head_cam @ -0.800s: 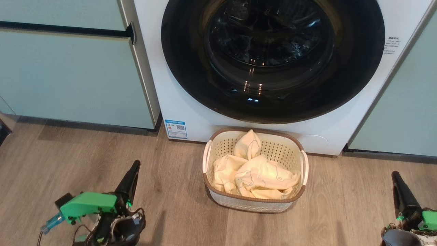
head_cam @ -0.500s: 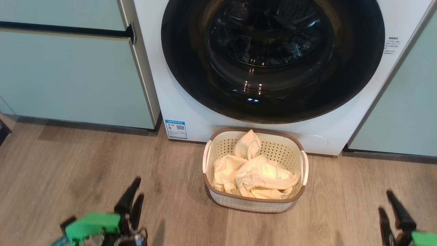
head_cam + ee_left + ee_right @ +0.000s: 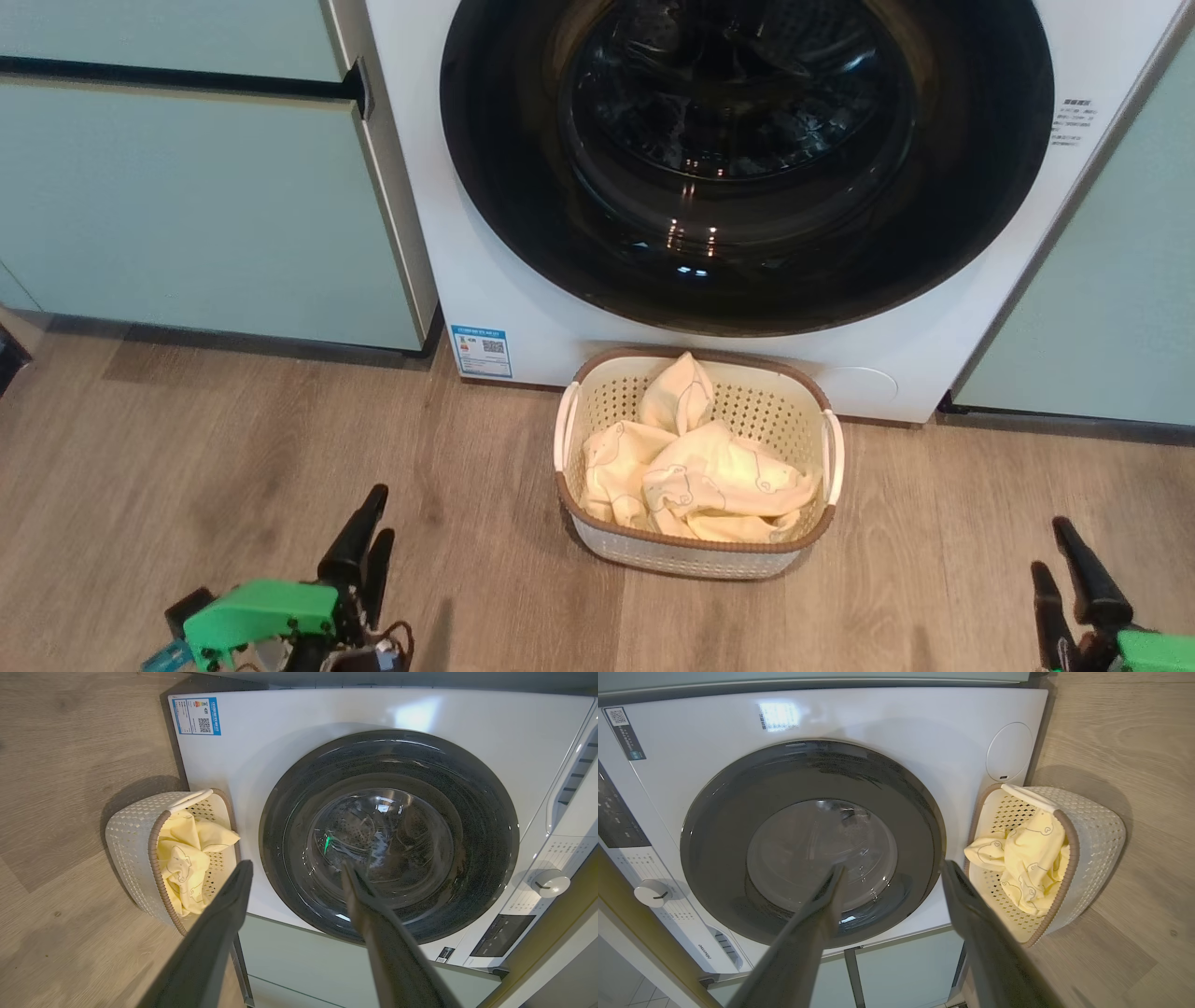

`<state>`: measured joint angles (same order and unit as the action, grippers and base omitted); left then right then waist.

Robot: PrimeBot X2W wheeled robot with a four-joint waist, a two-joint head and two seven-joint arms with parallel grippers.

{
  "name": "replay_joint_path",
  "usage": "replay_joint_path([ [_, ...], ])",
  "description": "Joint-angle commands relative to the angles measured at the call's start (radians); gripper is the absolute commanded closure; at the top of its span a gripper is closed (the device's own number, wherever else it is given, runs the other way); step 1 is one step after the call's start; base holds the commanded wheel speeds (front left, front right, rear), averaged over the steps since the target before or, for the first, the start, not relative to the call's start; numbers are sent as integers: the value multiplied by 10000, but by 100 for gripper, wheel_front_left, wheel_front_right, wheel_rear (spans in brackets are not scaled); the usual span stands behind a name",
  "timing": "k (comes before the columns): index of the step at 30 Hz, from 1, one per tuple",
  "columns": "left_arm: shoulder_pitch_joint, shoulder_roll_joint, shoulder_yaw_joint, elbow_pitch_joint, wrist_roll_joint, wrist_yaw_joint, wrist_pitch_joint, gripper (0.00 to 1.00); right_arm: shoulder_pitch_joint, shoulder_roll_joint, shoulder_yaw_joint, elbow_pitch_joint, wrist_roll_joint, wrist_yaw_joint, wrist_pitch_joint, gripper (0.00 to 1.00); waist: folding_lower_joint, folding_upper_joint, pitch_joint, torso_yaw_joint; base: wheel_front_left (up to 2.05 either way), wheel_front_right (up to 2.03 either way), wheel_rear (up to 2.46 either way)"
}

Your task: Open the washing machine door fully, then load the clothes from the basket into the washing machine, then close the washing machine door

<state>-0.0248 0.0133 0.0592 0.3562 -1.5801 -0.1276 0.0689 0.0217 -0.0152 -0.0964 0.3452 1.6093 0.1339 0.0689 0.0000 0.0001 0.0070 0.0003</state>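
Meanwhile left tool (image 3: 382, 512) and right tool (image 3: 1049, 545) sit lower, jaws spread.

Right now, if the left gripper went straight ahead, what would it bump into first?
Probably the washing machine door: the left gripper, jaws open, points at its dark rim, with nothing between. The basket sits off to one side.

One washing machine (image 3: 504, 317), one basket (image 3: 691, 558)

The washing machine (image 3: 523, 327) facing me is glossy white, its door (image 3: 504, 187) shiny black around clear glass. At its foot, a perforated plastic basket (image 3: 691, 558) holds soft cotton clothes (image 3: 719, 481) on the matt wood-grain floor (image 3: 233, 467).
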Motion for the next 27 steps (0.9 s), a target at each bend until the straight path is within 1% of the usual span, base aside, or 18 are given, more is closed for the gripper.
replay_joint_path([
  [1, -511, 61, -3, -397, 125, -16, -100, 0, -558, -75, 37, -414, -111, -4, -93, 0, 0, -1, 3, 1, 0, 0, 0],
  [8, -609, 81, -99, -511, 505, -17, -306, 0, -642, -93, 182, -576, -476, -6, -300, 0, 0, -1, 26, 5, 0, 0, 0],
  [23, -813, 123, -259, -731, 2069, -19, -747, 0, -785, -131, 472, -941, -1587, -10, -742, 0, 0, -1, 73, 7, 0, 0, 0],
  [27, -850, 132, -283, -794, 2320, -19, -836, 0, -820, -138, 517, -1030, -1787, -11, -831, 0, 0, -1, 82, 10, 0, 0, 0],
])
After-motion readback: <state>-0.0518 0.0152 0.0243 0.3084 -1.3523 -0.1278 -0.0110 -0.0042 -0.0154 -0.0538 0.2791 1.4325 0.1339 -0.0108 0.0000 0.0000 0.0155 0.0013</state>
